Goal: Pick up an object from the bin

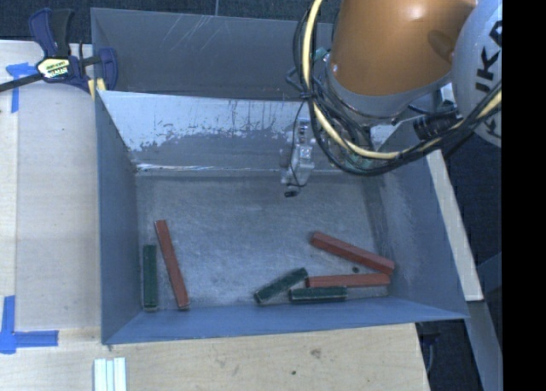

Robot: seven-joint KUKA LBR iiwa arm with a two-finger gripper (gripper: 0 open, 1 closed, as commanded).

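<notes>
3 red sticks (351, 253) and 3 green sticks (317, 294) lie low in the bin (115, 236) | we have picked none | end effector (292, 183) near back wall (205, 125), well apart | we cannot tell if clenched

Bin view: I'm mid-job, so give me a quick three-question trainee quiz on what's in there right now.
1. True or false: the gripper hangs near the back wall of the bin.
2. Where do one green stick and one red stick lie side by side? A: the view's lower left. B: the upper right. C: the centre.
3. How many sticks, green and red together, lie on the bin floor?
Key: 1 true; 2 A; 3 six.
</notes>
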